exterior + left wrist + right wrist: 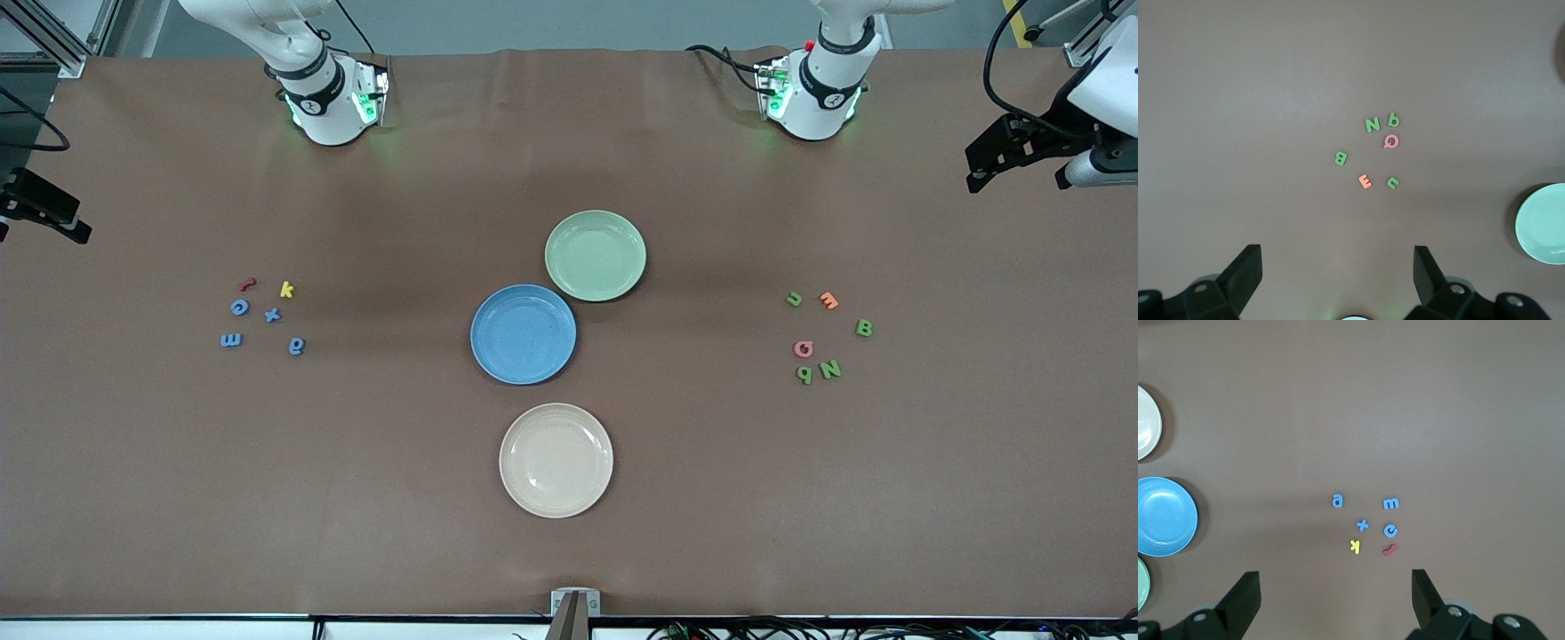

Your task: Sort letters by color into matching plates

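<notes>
Nothing is sorted yet; all three plates are bare; the blue plate (523,334) touches the green plate (595,255) mid-surface. Blue letters (272,315) lie toward the right arm's end, green letters (829,369) toward the left arm's. Right gripper (1335,597) and left gripper (1338,270) each hang high over their own cluster, jaws wide apart and empty. Best to descend on an outlying letter first, such as the blue a (297,346), straddling it squarely; avoid the red, yellow, orange and pink neighbours.
</notes>
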{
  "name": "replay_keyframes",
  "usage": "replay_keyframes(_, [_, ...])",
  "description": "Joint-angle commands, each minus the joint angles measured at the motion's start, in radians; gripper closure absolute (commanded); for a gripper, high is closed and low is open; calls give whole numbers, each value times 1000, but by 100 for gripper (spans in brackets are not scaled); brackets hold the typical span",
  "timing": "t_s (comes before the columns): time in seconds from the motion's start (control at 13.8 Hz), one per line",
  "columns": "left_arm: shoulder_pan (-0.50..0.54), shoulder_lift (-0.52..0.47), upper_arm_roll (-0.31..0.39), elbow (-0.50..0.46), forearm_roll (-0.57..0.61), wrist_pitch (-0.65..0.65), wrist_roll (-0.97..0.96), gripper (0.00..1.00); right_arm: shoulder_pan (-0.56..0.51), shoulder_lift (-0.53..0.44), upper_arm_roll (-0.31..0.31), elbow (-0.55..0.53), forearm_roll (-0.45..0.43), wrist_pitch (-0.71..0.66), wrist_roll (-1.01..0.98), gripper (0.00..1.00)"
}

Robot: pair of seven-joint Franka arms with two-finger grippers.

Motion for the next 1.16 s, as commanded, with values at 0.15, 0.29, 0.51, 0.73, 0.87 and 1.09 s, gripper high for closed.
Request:
replay_keyframes(0.15, [10,24,5,39,2,-17,29,0,-19,-8,14,6,-16,-4,-1,0])
replay_keyframes(0.29, [10,36,4,56,0,-17,29,0,-19,-8,15,6,-15,-4,-1,0])
replay_keyframes(0.51, [10,69,5,22,-1,-11,21,0,-19,-8,15,9,-13,-4,1,0])
replay_keyframes(0.73, [22,119,5,-45,0,83,-2,0,-19,-8,15,14,-13,-3,2,0])
replay_keyframes(0.87, [50,119,4,-160,0,221,-2,0,-16,-1,17,14,-10,-1,1,0])
replay_keyframes(1.09, [63,148,4,-313,0,444,-2,0,-8,41,18,11,-13,-1,-1,0])
